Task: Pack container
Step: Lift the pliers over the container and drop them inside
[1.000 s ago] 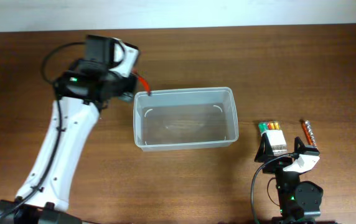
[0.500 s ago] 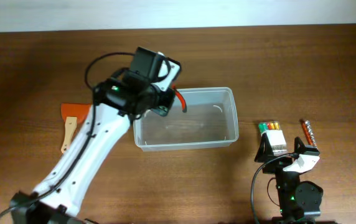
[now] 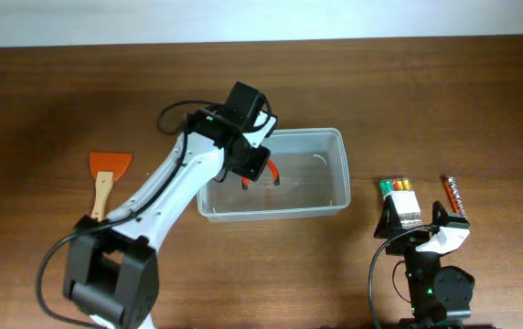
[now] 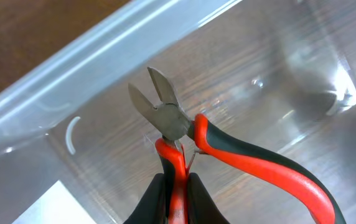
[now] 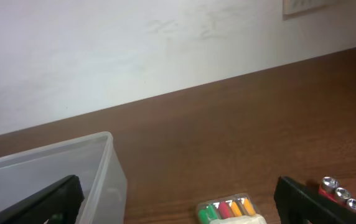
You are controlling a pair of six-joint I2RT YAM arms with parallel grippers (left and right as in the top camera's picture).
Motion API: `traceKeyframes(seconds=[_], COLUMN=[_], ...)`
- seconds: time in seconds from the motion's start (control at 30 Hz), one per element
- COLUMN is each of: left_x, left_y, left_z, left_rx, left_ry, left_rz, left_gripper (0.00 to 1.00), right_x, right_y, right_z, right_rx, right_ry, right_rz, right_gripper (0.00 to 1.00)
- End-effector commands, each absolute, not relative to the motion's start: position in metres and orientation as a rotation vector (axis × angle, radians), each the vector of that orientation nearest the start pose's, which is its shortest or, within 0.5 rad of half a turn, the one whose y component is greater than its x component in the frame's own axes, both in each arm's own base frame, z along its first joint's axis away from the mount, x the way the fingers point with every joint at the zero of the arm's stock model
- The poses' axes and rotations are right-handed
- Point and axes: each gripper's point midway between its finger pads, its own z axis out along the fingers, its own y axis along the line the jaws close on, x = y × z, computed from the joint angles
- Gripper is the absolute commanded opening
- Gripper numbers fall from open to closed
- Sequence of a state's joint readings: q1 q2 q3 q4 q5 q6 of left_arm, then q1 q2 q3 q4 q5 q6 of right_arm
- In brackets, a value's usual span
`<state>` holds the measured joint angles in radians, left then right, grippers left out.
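Your left claw [image 4: 177, 190] pinches only one handle of the pliers [image 4: 173, 118] over the container [image 3: 335, 136]; they could swing and miss. Right claw [image 3: 414, 221] gapes wide, empty.

cutter handles [image 4: 259, 165] partly past bottom edge

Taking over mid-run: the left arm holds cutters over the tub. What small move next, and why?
Probably open the left gripper: it is shut on one handle of the red-handled cutters, whose head hangs within the walls of the container, over its bare floor.
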<state>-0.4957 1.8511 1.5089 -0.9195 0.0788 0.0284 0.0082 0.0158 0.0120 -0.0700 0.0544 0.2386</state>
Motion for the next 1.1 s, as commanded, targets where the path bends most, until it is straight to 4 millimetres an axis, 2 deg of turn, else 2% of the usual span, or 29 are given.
traceKeyframes(seconds=[0.0,0.3,0.43,0.5,0.53,0.73,0.83,0.9,1.07], left_x=[0.359,0.354,0.353,0.353,0.352,0.350,0.354,0.362,0.384], left_y=[-0.213,-0.212,-0.211,-0.211,-0.211,-0.210,-0.217,-0.225,-0.236], left_z=[0.090,0.049,0.044,0.044,0.045,0.047,0.065,0.089,0.172], left_rx=[0.750,0.776,0.776,0.775,0.775,0.777,0.775,0.768,0.735], left_ry=[2.800,2.902,2.917,2.917,2.918,2.929,2.899,2.847,2.660], left_rz=[-0.219,-0.188,-0.186,-0.186,-0.186,-0.185,-0.226,-0.276,-0.316], left_gripper=[0.02,0.02,0.02,0.27,0.35,0.43,0.43,0.43,0.44], right_x=[0.246,0.246,0.246,0.246,0.246,0.246,0.246,0.246,0.246], right_y=[-0.009,-0.009,-0.009,-0.009,-0.009,-0.009,-0.009,-0.009,-0.009], right_z=[0.156,0.156,0.156,0.156,0.156,0.156,0.156,0.156,0.156], right_rx=[0.236,0.236,0.236,0.236,0.236,0.236,0.236,0.236,0.236], right_ry=[1.635,1.635,1.635,1.635,1.635,1.635,1.635,1.635,1.635], right_rz=[0.136,0.136,0.136,0.136,0.136,0.136,0.136,0.136,0.136], right_gripper=[0.99,0.99,0.99,0.99,0.99,0.99,0.99,0.99,0.99])
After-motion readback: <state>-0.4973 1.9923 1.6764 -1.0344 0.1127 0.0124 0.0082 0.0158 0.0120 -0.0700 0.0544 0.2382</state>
